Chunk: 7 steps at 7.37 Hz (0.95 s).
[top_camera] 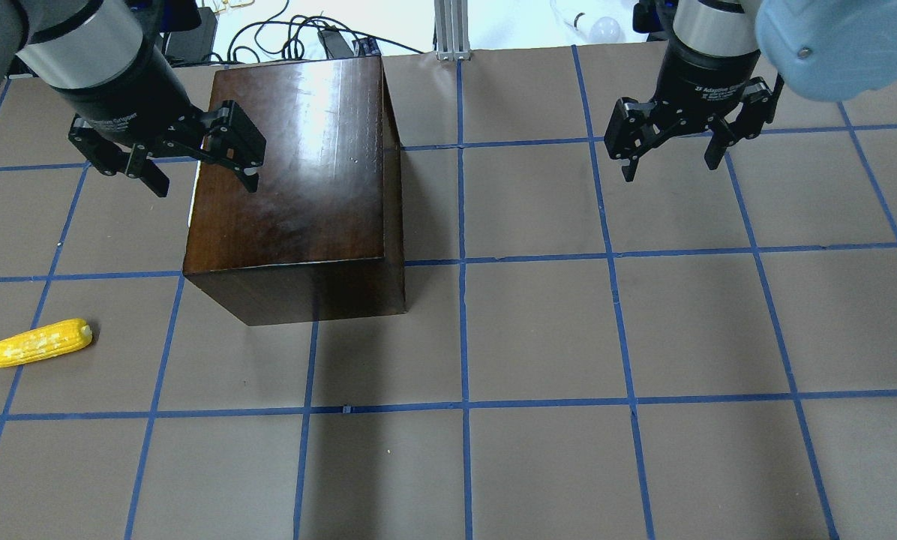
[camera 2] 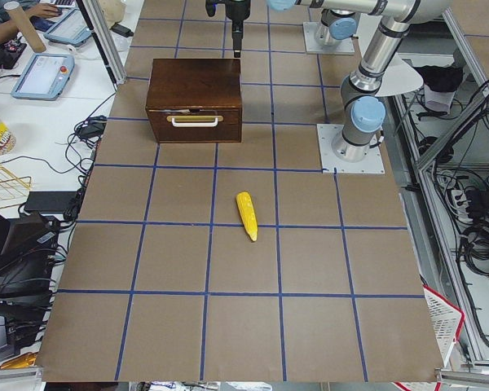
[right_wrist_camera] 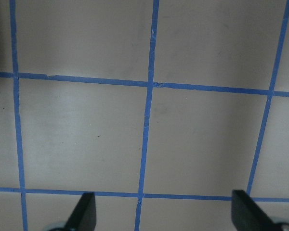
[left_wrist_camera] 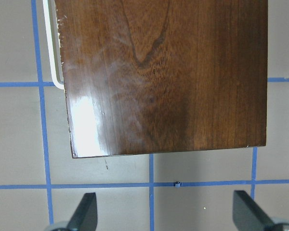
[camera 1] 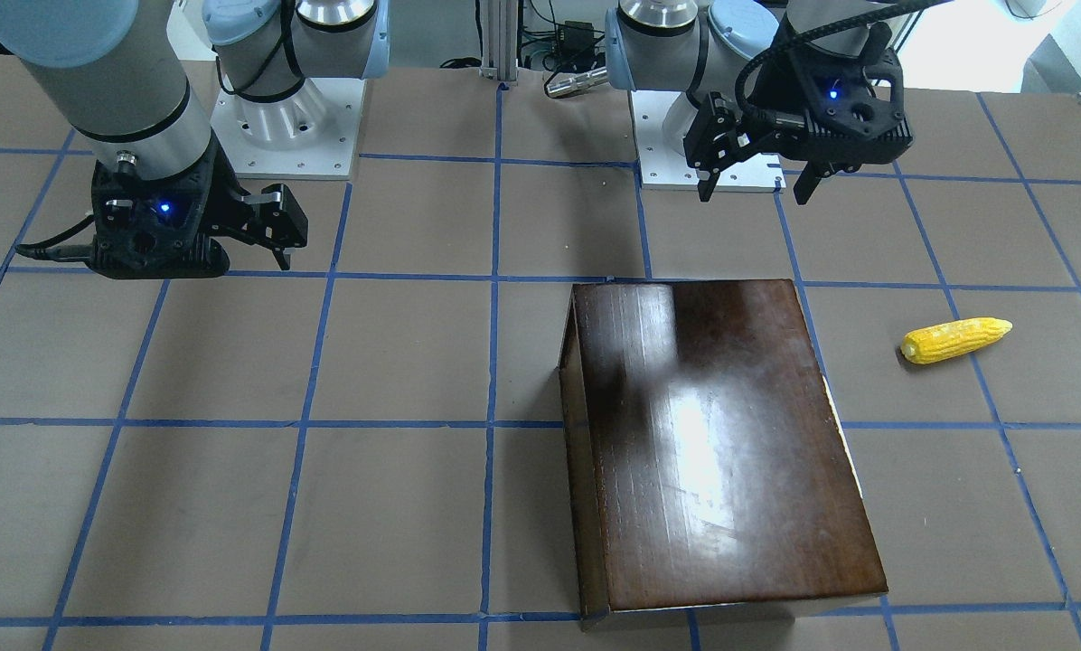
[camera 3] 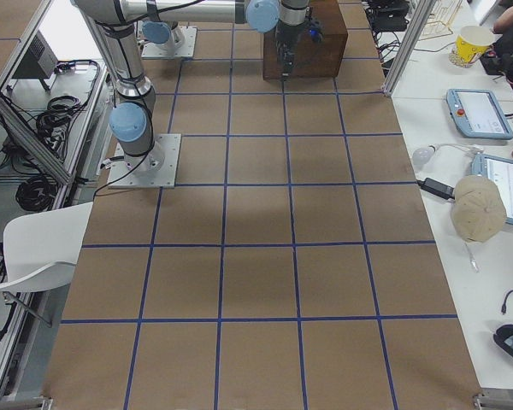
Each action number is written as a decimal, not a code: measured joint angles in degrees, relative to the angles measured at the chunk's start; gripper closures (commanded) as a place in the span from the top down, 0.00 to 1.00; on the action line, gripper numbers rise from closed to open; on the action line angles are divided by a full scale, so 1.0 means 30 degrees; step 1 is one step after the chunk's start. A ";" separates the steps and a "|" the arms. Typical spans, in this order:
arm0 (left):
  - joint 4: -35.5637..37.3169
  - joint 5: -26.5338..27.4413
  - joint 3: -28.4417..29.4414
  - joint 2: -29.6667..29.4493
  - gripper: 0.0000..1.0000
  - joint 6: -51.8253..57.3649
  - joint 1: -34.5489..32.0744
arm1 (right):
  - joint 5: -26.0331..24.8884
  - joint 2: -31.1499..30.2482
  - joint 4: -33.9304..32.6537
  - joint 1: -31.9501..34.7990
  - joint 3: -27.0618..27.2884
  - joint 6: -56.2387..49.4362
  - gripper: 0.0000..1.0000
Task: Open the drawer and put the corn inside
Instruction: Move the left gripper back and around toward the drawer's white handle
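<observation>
The glossy dark-brown box (top_camera: pixel 298 172) stands on the table left of centre. Its drawer (camera 2: pixel 194 130) is shut, and the front panel with a pale handle (camera 2: pixel 196 120) faces the robot's left. The handle also shows in the left wrist view (left_wrist_camera: pixel 53 48). The yellow corn (top_camera: pixel 32 343) lies on the table, left of the box and nearer the robot, and also shows in the front view (camera 1: pixel 954 339). My left gripper (top_camera: pixel 205 186) is open and empty, hovering over the box's robot-side edge. My right gripper (top_camera: pixel 670 170) is open and empty, high over bare table at the far right.
The table (top_camera: pixel 538 330) is brown paper with a blue tape grid. The arm bases (camera 1: pixel 287 127) stand at the robot's edge. Cables and an aluminium post (top_camera: pixel 452 30) lie beyond the far edge. Operator desks with tablets (camera 2: pixel 45 73) stand beside the table.
</observation>
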 measured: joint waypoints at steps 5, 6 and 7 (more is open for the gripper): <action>0.0350 -0.0143 -0.0050 -0.0212 1.00 0.0107 0.0014 | -0.0024 0.0011 0.0008 0.0000 -0.0001 -0.0001 1.00; 0.0387 -0.0158 -0.0015 -0.0275 1.00 0.0095 0.0042 | -0.0027 0.0014 0.0003 0.0006 0.0000 -0.0001 1.00; 0.0435 -0.0173 0.0034 -0.0368 1.00 0.0078 0.0107 | -0.0028 0.0017 0.0001 0.0010 0.0000 -0.0001 1.00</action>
